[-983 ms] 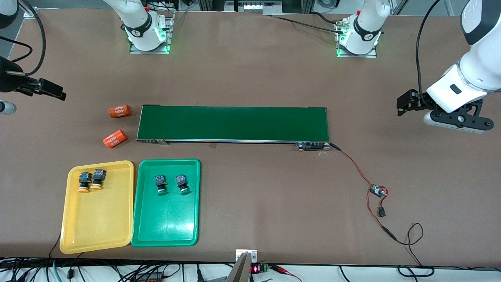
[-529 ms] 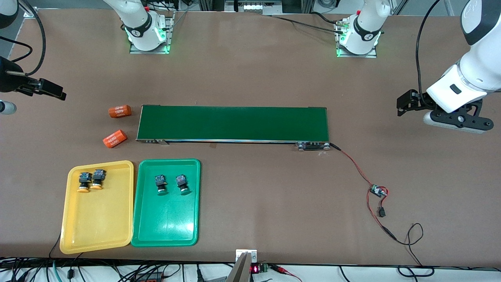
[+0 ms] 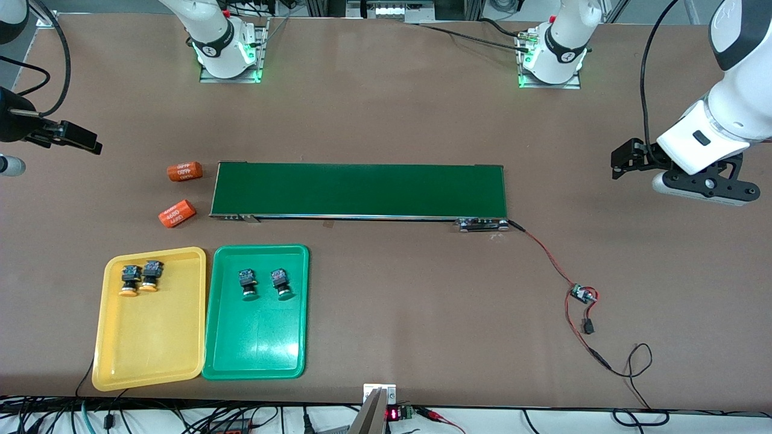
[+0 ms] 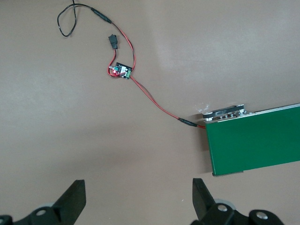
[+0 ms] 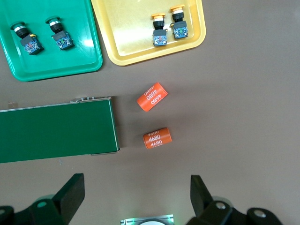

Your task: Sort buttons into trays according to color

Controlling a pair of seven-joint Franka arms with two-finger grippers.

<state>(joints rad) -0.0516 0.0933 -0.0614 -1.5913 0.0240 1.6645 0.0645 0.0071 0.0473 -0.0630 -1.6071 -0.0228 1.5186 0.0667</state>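
Observation:
Two buttons with yellow-orange caps (image 3: 128, 282) (image 3: 150, 277) lie side by side in the yellow tray (image 3: 151, 343), at its end toward the conveyor. Two buttons with green caps (image 3: 247, 284) (image 3: 281, 284) lie in the green tray (image 3: 256, 349) beside it. The right wrist view shows both trays (image 5: 136, 47) (image 5: 56, 63) and all the buttons. My left gripper (image 3: 627, 160) (image 4: 139, 187) is open and empty, up over bare table at the left arm's end. My right gripper (image 3: 78, 140) (image 5: 137, 183) is open and empty, up over the right arm's end of the table.
A long dark-green conveyor belt (image 3: 359, 190) lies across the middle. Two orange "4680" cylinders (image 3: 184, 172) (image 3: 177, 213) lie at its end toward the right arm. A red wire runs from its other end to a small circuit board (image 3: 582, 294).

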